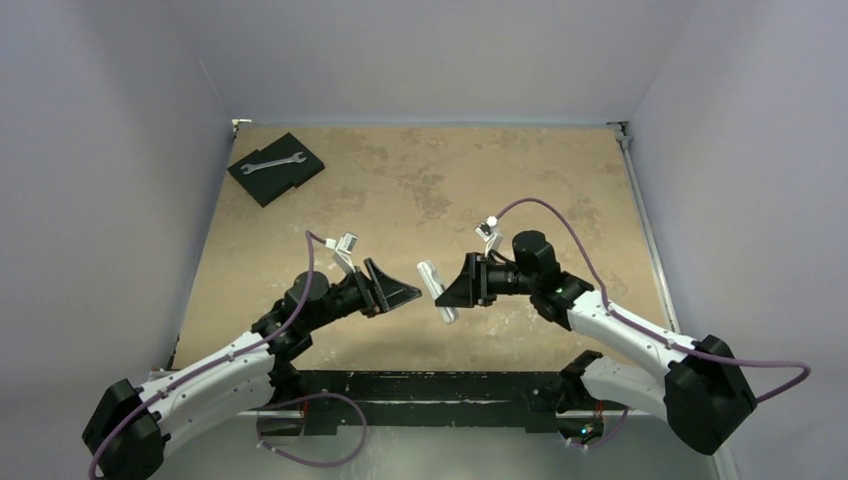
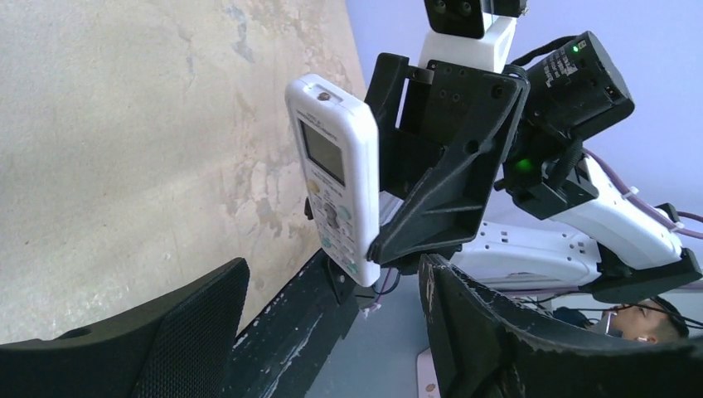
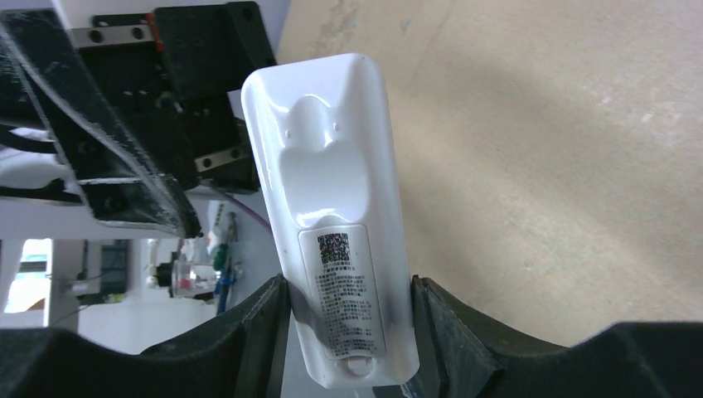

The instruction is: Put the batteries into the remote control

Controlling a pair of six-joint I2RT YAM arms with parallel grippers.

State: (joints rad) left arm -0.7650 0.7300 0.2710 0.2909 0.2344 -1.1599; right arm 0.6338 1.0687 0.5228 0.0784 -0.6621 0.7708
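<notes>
The white remote control is held in the air above the table by my right gripper, which is shut on its two long sides near the lower end. In the right wrist view its back faces the camera, with the printed label and the closed cover. In the left wrist view its button face and small screen show. My left gripper is open and empty, its jaws wide apart, facing the remote from the left. In the top view the remote hangs between both grippers. No batteries show in any view.
A black foam pad with a silver wrench lies at the table's back left corner. A dark strip runs along the near edge between the arm bases. Walls enclose the table on three sides.
</notes>
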